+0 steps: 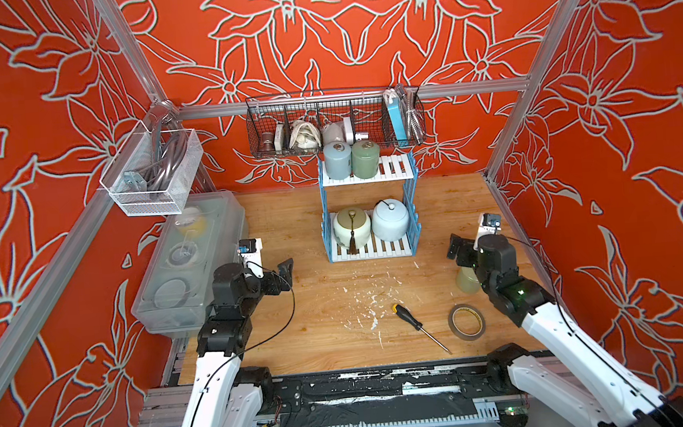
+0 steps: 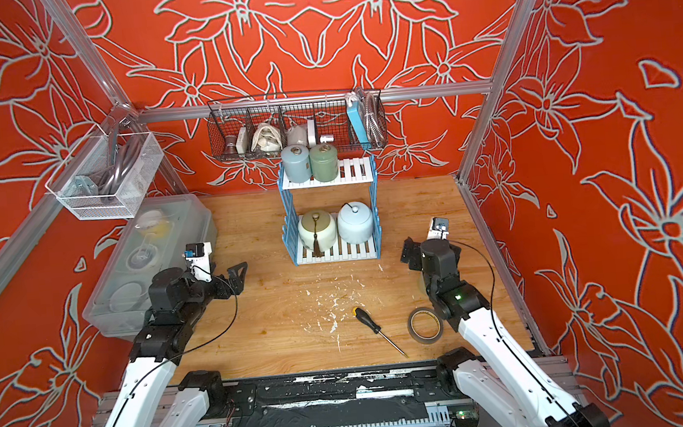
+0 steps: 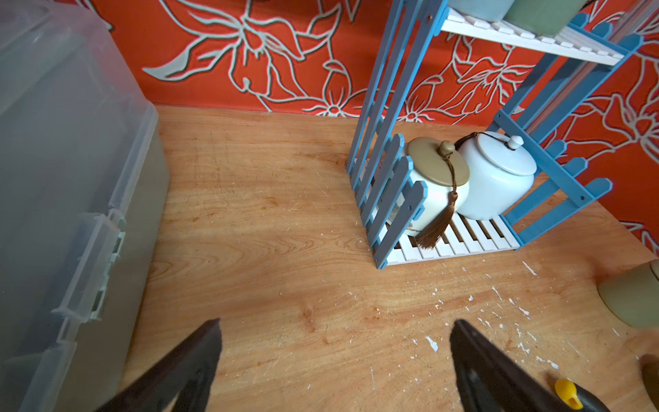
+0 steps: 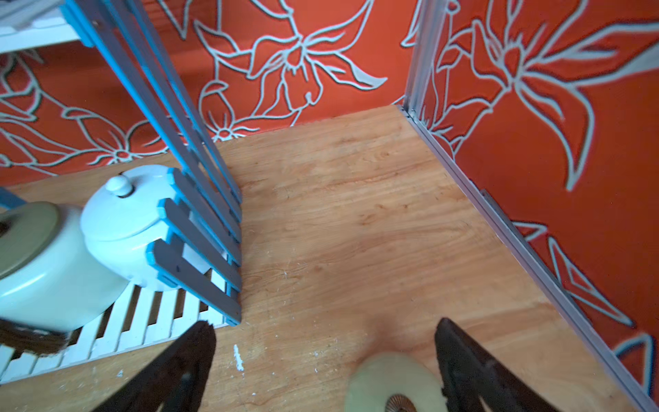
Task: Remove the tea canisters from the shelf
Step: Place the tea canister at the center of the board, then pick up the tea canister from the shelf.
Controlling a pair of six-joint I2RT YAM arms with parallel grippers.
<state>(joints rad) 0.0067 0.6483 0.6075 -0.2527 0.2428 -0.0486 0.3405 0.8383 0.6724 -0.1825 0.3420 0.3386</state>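
Evidently we gripped nothing, jaws wide, four canisters on the shelf [image 1: 396,167].
Our left gripper [image 1: 285,269] sat left of centre, our right gripper [image 1: 454,248] right of centre by the yellow-green canister [image 1: 467,283] on the table [image 1: 318,308]. Mid-frame the shelf carried the grey-blue canister [image 1: 338,162] and sage green canister [image 1: 365,160] above, the cream canister [image 1: 351,226] and pale blue-white canister [image 1: 390,221] below. We feared the tassel [image 1: 352,245] snagging, or a finger clipping the shelf's side and toppling it.

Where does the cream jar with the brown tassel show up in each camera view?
In a top view: cream jar on the shelf's lower board, mid-picture.
In a top view: same board, same spot.
Left wrist: behind the blue pickets, tassel hanging.
Right wrist: cut off at the edge.
Shared landmark: pale blue jar beside it.
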